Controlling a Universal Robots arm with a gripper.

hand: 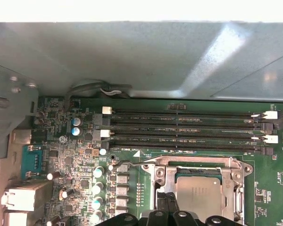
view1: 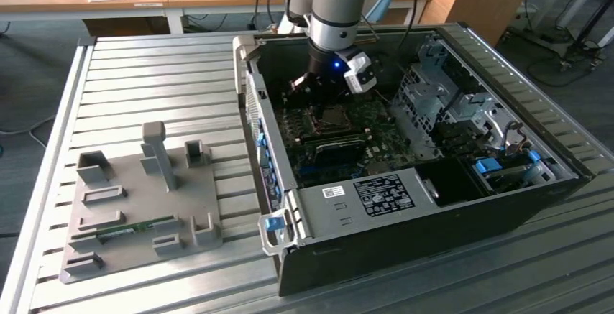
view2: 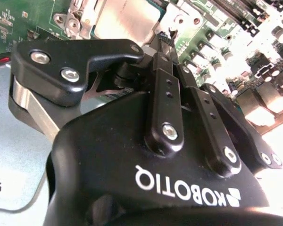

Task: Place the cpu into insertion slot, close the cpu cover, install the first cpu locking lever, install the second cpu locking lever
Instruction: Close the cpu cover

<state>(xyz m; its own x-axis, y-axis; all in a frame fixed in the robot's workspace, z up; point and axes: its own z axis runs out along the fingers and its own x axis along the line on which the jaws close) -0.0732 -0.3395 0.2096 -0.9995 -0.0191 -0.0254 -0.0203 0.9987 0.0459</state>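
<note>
At the socket's edge: gripper (hand: 166,197), jaws pressed together
Just beside jaws: cpu (hand: 198,195), framed by the lowered cpu cover (hand: 203,163)

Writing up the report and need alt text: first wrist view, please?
The cpu sits in its socket, framed by the closed cpu cover, with the gripper at the socket's edge. Four memory slots and the grey case wall lie beyond.
</note>
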